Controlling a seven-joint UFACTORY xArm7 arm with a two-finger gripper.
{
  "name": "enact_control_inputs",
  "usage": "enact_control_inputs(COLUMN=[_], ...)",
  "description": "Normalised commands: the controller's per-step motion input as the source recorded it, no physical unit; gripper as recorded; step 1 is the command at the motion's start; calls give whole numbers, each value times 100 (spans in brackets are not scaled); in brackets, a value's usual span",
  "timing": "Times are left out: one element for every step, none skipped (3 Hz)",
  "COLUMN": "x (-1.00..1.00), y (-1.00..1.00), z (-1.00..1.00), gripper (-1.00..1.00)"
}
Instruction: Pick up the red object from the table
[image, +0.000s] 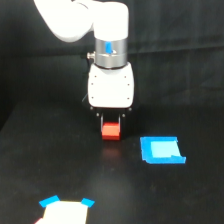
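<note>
The red object (111, 131) is a small red-orange block in the middle of the exterior view, just under the white gripper body. My gripper (111, 124) points straight down over it, and its short dark fingers hug the block's upper sides, shut on it. The block's lower half shows below the fingertips. A faint dull patch lies on the black table (40, 160) right beneath the block; I cannot tell whether the block touches the surface or hangs slightly above it.
A flat blue square (161, 150) lies on the table to the exterior view's right of the block. At the bottom edge, toward the exterior view's left, sits a pale object with blue corners (65, 210). Black cloth forms the backdrop.
</note>
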Motion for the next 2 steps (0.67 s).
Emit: enact_control_inputs(x=[-39, -12], y=[-85, -100], z=[100, 100], gripper=[-100, -100])
